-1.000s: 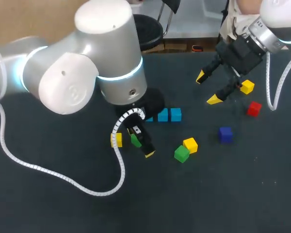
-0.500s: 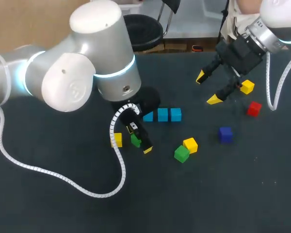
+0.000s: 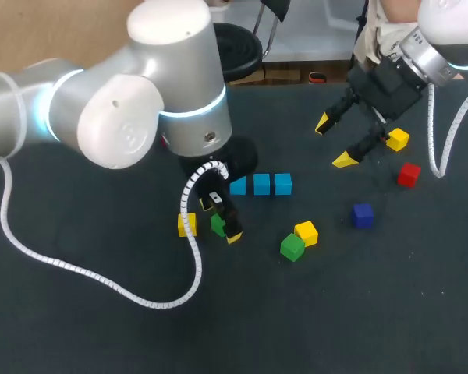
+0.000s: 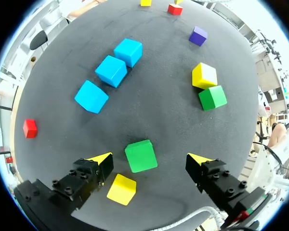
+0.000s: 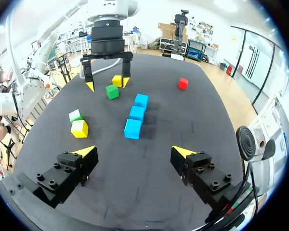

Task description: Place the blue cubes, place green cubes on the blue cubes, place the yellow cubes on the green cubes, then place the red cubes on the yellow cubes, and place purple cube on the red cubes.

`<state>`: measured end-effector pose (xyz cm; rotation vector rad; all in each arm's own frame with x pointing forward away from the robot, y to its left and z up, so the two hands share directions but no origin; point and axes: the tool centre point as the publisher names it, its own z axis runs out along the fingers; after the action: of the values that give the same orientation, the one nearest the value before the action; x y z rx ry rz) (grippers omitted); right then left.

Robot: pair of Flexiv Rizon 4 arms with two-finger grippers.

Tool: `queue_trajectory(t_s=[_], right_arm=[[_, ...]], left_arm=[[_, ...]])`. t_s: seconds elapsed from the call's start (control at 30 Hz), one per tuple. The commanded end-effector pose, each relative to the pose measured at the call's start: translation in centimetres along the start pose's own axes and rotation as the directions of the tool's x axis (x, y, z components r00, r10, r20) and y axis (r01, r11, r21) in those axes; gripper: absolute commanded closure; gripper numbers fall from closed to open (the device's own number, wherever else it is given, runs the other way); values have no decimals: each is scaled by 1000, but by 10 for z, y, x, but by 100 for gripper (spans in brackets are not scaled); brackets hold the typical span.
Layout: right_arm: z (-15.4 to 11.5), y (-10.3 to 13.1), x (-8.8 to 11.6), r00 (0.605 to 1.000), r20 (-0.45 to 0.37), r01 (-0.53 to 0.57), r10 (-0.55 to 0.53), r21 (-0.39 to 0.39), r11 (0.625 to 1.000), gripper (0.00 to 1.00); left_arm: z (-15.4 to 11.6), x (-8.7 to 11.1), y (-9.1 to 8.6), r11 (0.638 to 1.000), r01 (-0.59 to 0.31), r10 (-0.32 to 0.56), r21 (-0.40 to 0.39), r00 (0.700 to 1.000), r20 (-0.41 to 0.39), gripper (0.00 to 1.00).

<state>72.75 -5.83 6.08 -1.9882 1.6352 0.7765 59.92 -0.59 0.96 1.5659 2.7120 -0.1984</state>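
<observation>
My left gripper (image 4: 150, 159) is open and straddles a green cube (image 4: 141, 155) (image 3: 218, 225) without touching it. A yellow cube (image 4: 122, 189) (image 3: 187, 224) lies just beside that green one. Three light-blue cubes (image 3: 261, 184) (image 4: 111, 70) stand in a row ahead of the left gripper. Further right lie a second green cube (image 3: 292, 247) touching a yellow cube (image 3: 306, 232), a purple cube (image 3: 363, 215), a red cube (image 3: 409, 174) and another yellow cube (image 3: 398, 139). My right gripper (image 3: 334, 142) (image 5: 134, 151) hangs open and empty above the table's far right.
A second red cube (image 4: 30, 128) (image 5: 183, 83) lies apart, off to the side of the blue row. The left arm's white cable (image 3: 101, 284) loops over the table's near left. The dark table (image 3: 359, 312) is bare at the near right.
My left gripper has shifted slightly up and left in the head view, staying around the green cube, and the arm's elbow has swung. The right arm has not moved.
</observation>
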Motion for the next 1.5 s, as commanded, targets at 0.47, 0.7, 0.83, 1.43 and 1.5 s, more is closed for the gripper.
queue_trajectory(t_s=[0.47,0.7,0.83,1.43,1.5], right_arm=[[0,0,0,1000,1,1,-1,1,1000,0],[0,0,0,1000,1,1,-1,1,1000,0],[0,0,0,1000,1,1,-1,1,1000,0],[0,0,0,1000,1,1,-1,1,1000,0],[0,0,0,1000,1,1,-1,1,1000,0]], left_arm=[[10,-11,1,1000,5,-5,19,1000,5,18],[8,-5,-1,1000,18,-17,14,1000,-4,35],[5,0,-2,1000,26,-26,8,1000,-7,0],[11,-1,-2,1000,13,-13,4,1000,-14,79],[14,0,-1,1000,5,-5,6,1000,-23,100]])
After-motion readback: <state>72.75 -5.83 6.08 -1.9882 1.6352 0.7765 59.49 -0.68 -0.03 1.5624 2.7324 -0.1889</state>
